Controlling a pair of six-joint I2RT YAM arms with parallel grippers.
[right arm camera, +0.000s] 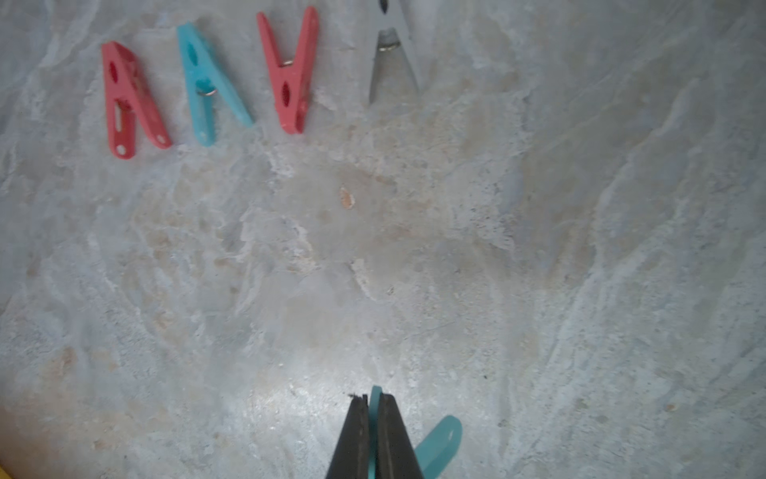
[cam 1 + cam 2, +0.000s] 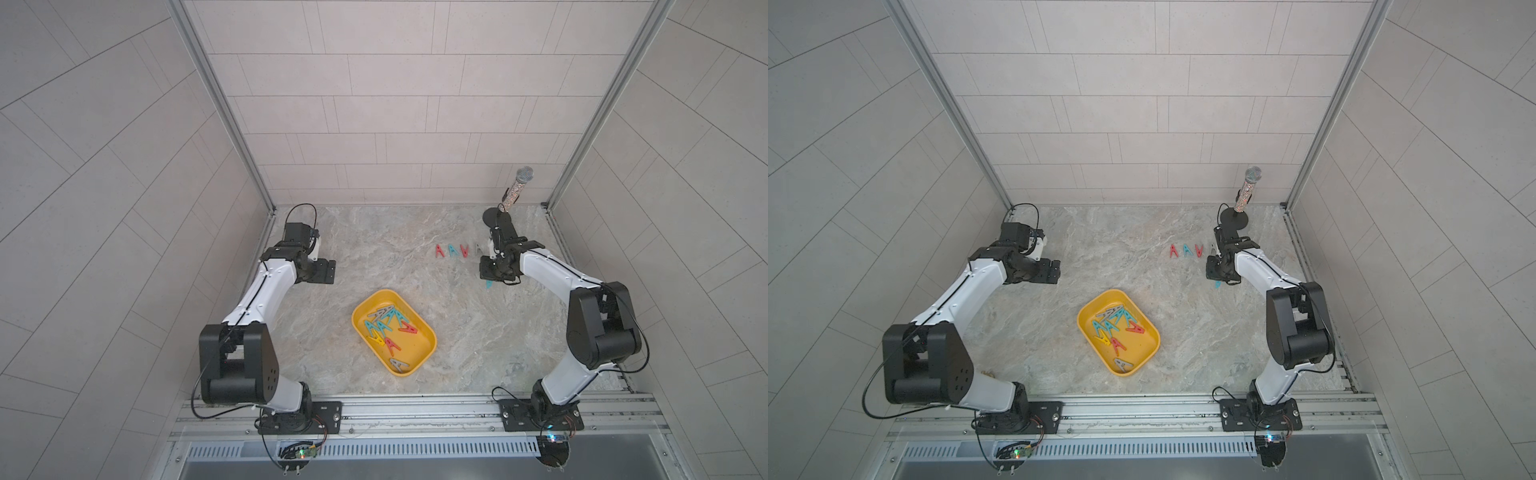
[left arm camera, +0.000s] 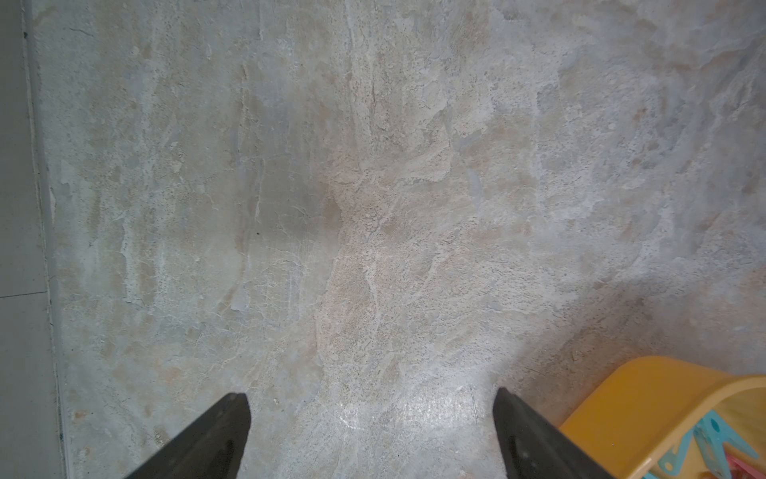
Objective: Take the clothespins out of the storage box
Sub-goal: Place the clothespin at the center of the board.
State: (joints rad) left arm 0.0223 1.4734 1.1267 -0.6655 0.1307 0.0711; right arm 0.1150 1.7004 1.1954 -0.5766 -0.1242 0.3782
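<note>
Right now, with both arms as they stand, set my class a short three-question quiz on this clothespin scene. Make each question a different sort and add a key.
1. True or false: the jaws of the left arm hold a clothespin.
2. The jaws of the right arm are shut on a clothespin of which colour? A red, B teal, C yellow.
3. Fill in: ___ clothespins lie in a row on the table, outside the storage box.

Key: 1 false, those jaws stand open and empty; 2 B; 3 four.
</note>
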